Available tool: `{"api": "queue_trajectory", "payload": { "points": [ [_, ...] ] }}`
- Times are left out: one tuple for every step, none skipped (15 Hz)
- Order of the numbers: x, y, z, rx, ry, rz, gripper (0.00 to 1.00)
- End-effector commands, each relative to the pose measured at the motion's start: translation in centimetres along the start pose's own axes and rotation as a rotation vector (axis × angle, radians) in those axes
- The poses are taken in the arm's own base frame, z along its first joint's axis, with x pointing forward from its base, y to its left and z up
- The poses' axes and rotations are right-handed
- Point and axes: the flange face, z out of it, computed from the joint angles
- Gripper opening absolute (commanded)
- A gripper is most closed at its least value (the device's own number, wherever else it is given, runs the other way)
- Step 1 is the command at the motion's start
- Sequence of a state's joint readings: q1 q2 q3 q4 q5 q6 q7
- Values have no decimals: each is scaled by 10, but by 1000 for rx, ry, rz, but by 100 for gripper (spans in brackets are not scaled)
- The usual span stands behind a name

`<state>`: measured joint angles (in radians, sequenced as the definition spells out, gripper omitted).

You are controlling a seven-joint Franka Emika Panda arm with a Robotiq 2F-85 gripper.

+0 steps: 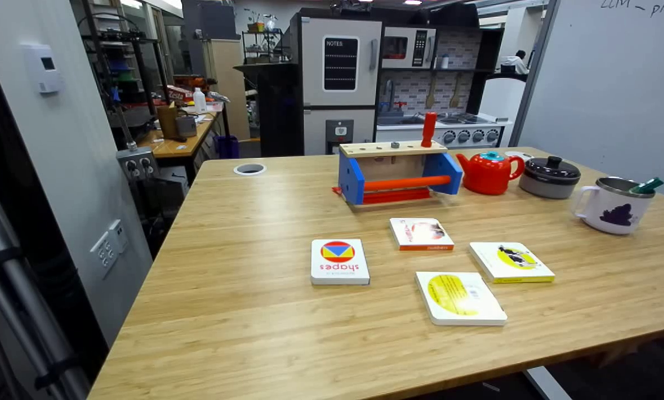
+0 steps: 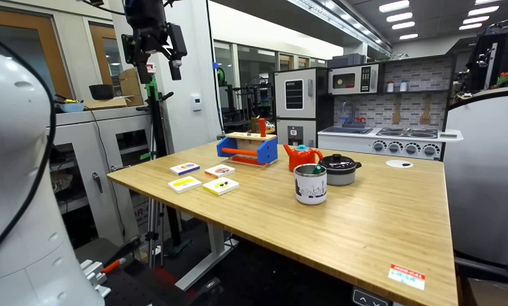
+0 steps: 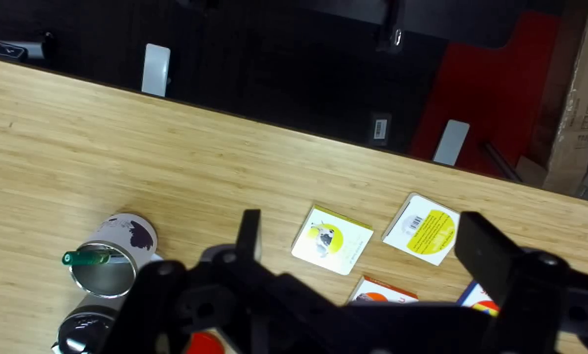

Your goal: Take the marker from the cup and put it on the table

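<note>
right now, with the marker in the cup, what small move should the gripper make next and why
I'd probably shift the gripper sideways toward the cup, jaws open, before lowering it: in the wrist view, books show between the jaws, while the cup stands off to one side with the marker sticking out of it, so a straight descent would likely miss.

In an exterior view: close, by near edge of table, facing toy kitchen past far edge. In an exterior view: farther back, beside robot arm, same kitchen. Wrist: down over table edge. Books in all three.
</note>
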<state>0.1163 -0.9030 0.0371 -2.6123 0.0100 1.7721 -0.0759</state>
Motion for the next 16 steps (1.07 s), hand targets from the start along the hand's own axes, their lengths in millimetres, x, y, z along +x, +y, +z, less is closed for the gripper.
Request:
{"api": "queue_trajectory", "payload": {
  "points": [
    [0, 0, -1, 0, -1, 0, 100],
    [0, 0, -1, 0, -1, 0, 100],
    [0, 0, -1, 0, -1, 0, 100],
    [0, 0, -1, 0, -1, 0, 100],
    [0, 0, -1, 0, -1, 0, 100],
    [0, 0, -1, 0, -1, 0, 100],
    [1, 0, 0, 1, -6, -2, 100],
    [3, 0, 2, -3, -12, -3, 100],
    [4, 1, 4, -3, -16, -5, 100],
    [7, 2, 6, -3, -25, -5, 100],
    [10, 3, 9, -2, -34, -6, 100],
    [13, 4, 12, -2, -46, -10, 100],
    [18, 5, 15, 2, -59, -14, 100],
    [22, 10, 21, 1, -72, -13, 100],
    [28, 14, 25, -7, -81, -9, 100],
    [33, 17, 29, -11, -91, -6, 100]
  ]
}}
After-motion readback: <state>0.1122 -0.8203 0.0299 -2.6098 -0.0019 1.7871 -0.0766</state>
